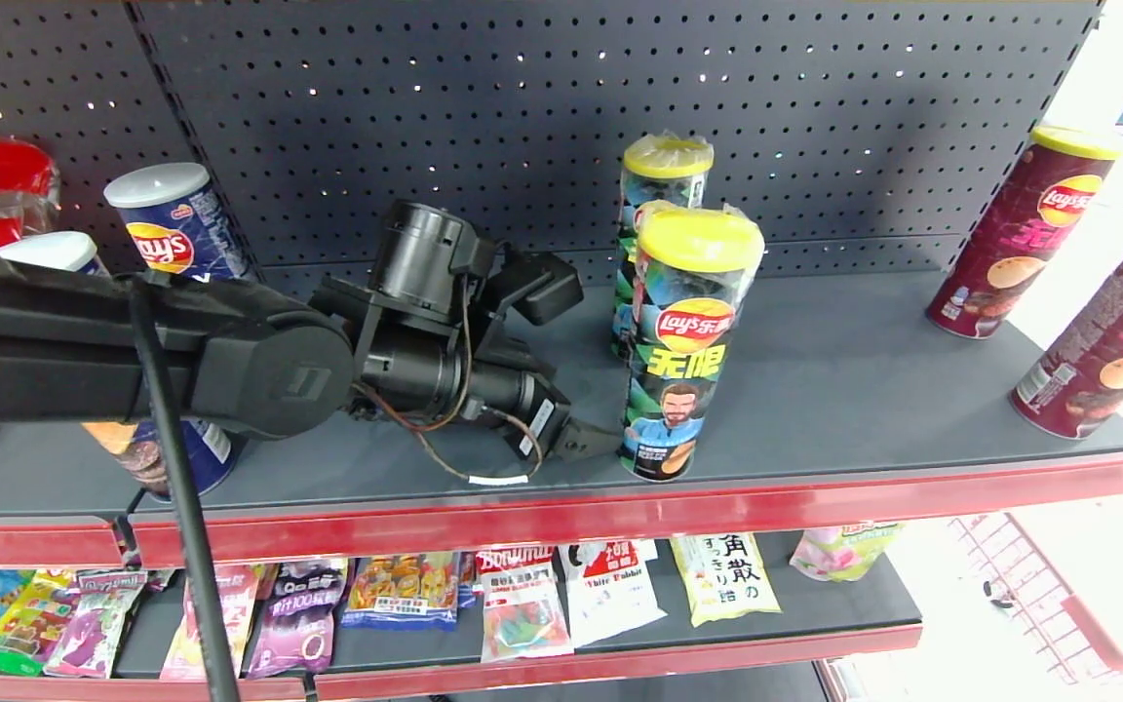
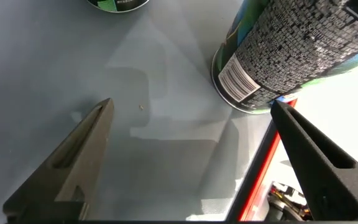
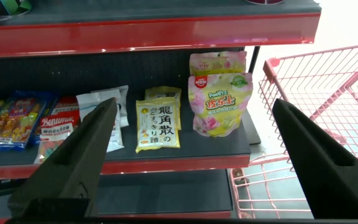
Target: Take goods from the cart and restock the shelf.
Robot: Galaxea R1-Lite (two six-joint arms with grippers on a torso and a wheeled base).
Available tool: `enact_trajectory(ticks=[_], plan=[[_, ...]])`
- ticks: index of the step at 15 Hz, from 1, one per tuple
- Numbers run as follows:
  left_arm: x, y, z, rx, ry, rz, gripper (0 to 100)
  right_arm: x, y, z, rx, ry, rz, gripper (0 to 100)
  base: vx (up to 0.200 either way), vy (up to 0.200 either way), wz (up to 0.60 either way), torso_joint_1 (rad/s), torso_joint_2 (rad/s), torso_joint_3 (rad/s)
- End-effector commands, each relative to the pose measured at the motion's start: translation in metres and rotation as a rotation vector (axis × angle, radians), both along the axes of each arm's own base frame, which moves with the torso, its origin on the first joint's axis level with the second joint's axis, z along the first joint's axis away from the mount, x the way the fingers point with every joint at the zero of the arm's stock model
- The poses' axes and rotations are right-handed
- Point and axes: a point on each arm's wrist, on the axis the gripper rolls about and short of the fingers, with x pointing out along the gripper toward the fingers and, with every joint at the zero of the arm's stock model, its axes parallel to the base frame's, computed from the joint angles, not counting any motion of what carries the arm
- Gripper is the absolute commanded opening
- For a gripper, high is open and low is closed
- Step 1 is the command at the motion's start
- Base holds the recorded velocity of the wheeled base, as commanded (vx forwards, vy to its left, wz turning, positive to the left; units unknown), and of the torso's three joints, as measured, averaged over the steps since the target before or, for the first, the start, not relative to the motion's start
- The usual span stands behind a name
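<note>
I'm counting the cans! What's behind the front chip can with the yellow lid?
Another yellow-lidded can stands behind the front can, before the pegboard wall. Its lower part is covered, so whether the two touch cannot be seen.

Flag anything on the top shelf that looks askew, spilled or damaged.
Nothing is toppled or spilled. The front green can stands upright right by the shelf's red lip, with the open left gripper beside it. Clear film bunches around its yellow lid; whether that is damage I cannot tell.
</note>
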Motion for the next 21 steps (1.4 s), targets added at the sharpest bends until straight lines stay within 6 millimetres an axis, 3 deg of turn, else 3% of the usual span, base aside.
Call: enact_trajectory(ticks=[1, 4, 5, 6, 9, 12, 15, 17, 19, 20, 21], plan=[[-0.004, 0.003, 0.002, -0.001, 0.000, 0.002, 100, 0.000, 0.000, 0.000, 0.000, -0.001, 0.001, 100, 0.000, 0.000, 0.00, 0.000, 0.00, 0.000], [-0.041, 0.053, 0.017, -0.005, 0.008, 0.070, 100, 0.000, 0.000, 0.000, 0.001, -0.001, 0.001, 100, 0.000, 0.000, 0.00, 0.000, 0.00, 0.000], [-0.041, 0.055, 0.018, -0.006, 0.007, 0.073, 100, 0.000, 0.000, 0.000, 0.000, -0.001, 0.001, 100, 0.000, 0.000, 0.00, 0.000, 0.00, 0.000], [-0.086, 0.103, 0.037, -0.048, -0.041, 0.155, 100, 0.000, 0.000, 0.000, 0.001, -0.001, 0.001, 100, 0.000, 0.000, 0.00, 0.000, 0.00, 0.000], [-0.176, 0.162, 0.059, -0.176, -0.073, 0.302, 100, 0.000, 0.000, 0.000, 0.001, -0.001, 0.001, 100, 0.000, 0.000, 0.00, 0.000, 0.00, 0.000], [-0.279, 0.207, 0.022, -0.177, -0.147, 0.424, 100, 0.000, 0.000, 0.000, -0.002, -0.001, 0.001, 100, 0.000, 0.000, 0.00, 0.000, 0.00, 0.000], [-0.351, 0.234, -0.031, -0.157, -0.230, 0.582, 100, 0.000, 0.000, 0.000, 0.001, -0.001, 0.001, 100, 0.000, 0.000, 0.00, 0.000, 0.00, 0.000], [-0.371, 0.239, -0.053, -0.145, -0.260, 0.660, 100, 0.000, 0.000, 0.000, 0.001, -0.001, 0.001, 100, 0.000, 0.000, 0.00, 0.000, 0.00, 0.000], [-0.370, 0.240, -0.053, -0.148, -0.263, 0.738, 100, 0.000, 0.000, 0.000, 0.001, -0.001, 0.003, 100, 0.000, 0.000, 0.00, 0.000, 0.00, 0.000], [-0.356, 0.238, -0.059, -0.228, -0.303, 0.856, 100, 0.000, 0.000, 0.000, 0.001, -0.001, 0.001, 100, 0.000, 0.000, 0.00, 0.000, 0.00, 0.000], [-0.346, 0.236, -0.064, -0.283, -0.365, 0.860, 100, 0.000, 0.000, 0.000, 0.001, -0.001, 0.003, 100, 0.000, 0.000, 0.00, 0.000, 0.00, 0.000]])
